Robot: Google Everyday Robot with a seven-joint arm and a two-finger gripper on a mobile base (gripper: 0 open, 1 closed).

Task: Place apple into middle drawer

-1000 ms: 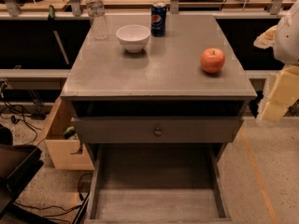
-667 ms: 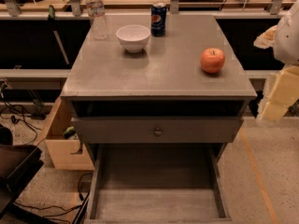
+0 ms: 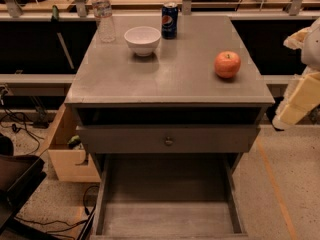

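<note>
The apple (image 3: 227, 64), red-orange with a short stem, sits on the right side of the grey cabinet top (image 3: 170, 74). The middle drawer (image 3: 167, 204) is pulled out low at the front, and its flat grey floor is bare. Above it is a shut drawer front with a small round knob (image 3: 169, 140). My gripper (image 3: 298, 99), pale beige and white, hangs at the right edge of the view, beside the cabinet. It is to the right of the apple and higher than it, apart from it, and holds nothing that I can see.
A white bowl (image 3: 142, 40), a blue soda can (image 3: 169, 20) and a clear water bottle (image 3: 103, 14) stand at the back of the top. A wooden box (image 3: 67, 149) and cables lie on the floor to the left. Dark shelving runs behind.
</note>
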